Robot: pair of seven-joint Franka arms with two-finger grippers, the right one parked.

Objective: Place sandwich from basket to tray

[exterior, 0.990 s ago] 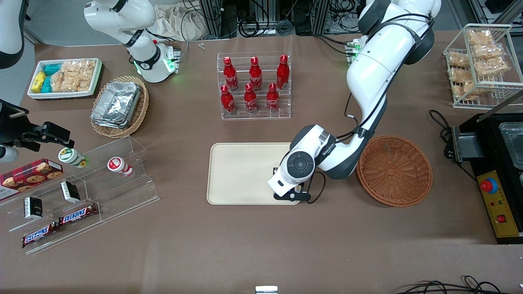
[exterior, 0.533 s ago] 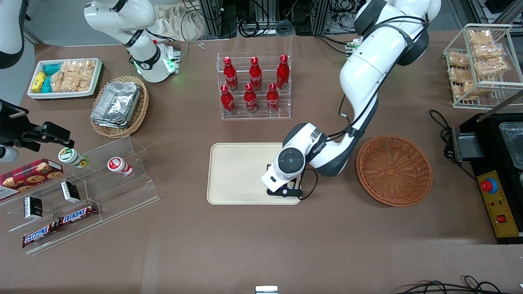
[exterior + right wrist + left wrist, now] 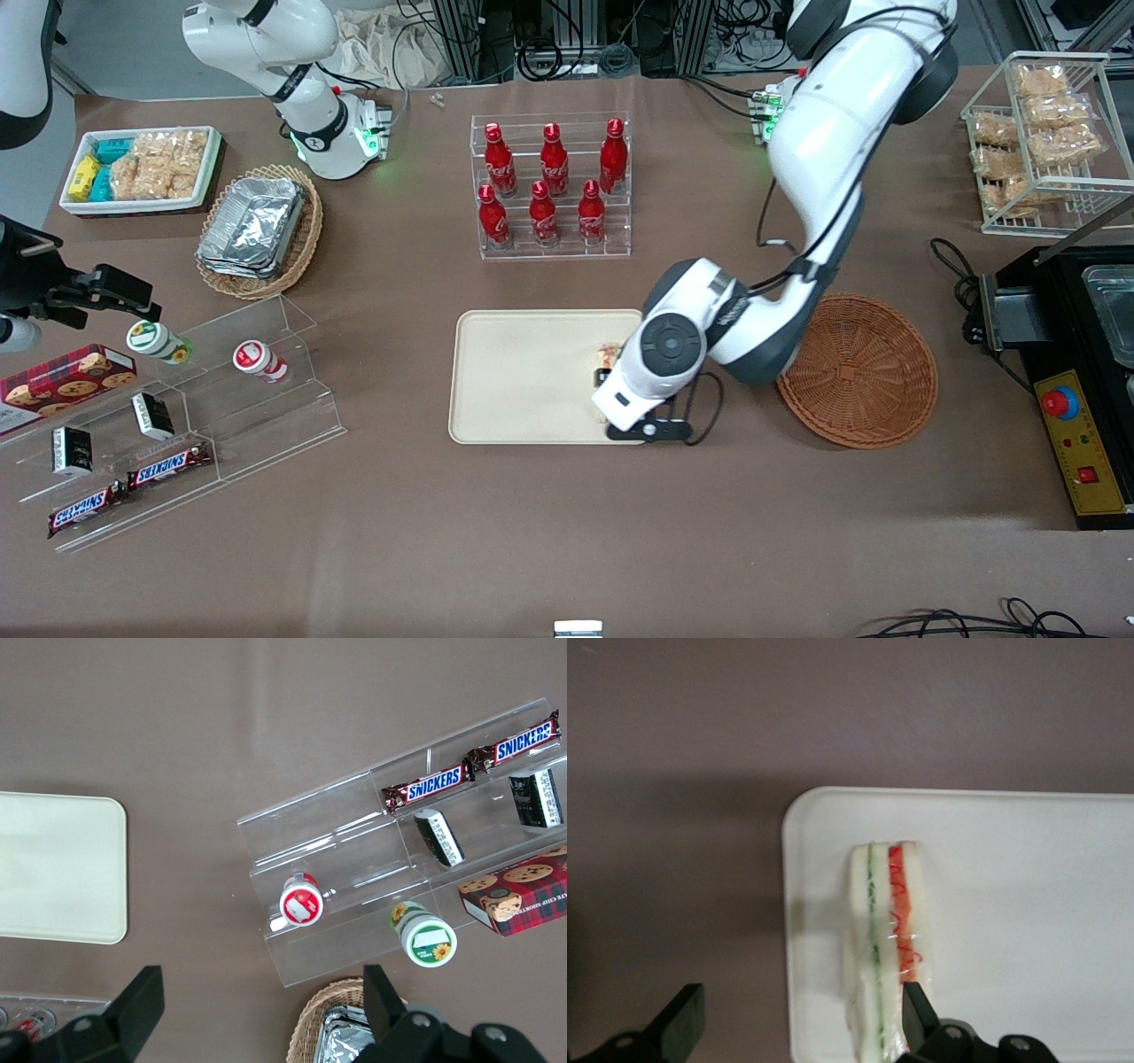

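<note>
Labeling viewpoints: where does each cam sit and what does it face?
Front: high, facing down on the table; both arms show, left gripper over the tray near the basket.
Left wrist: looks down past open fingers at the sandwich on the tray.
Right wrist: looks down past its own fingers at the acrylic snack rack.
Shared: the tray, in all three.
</note>
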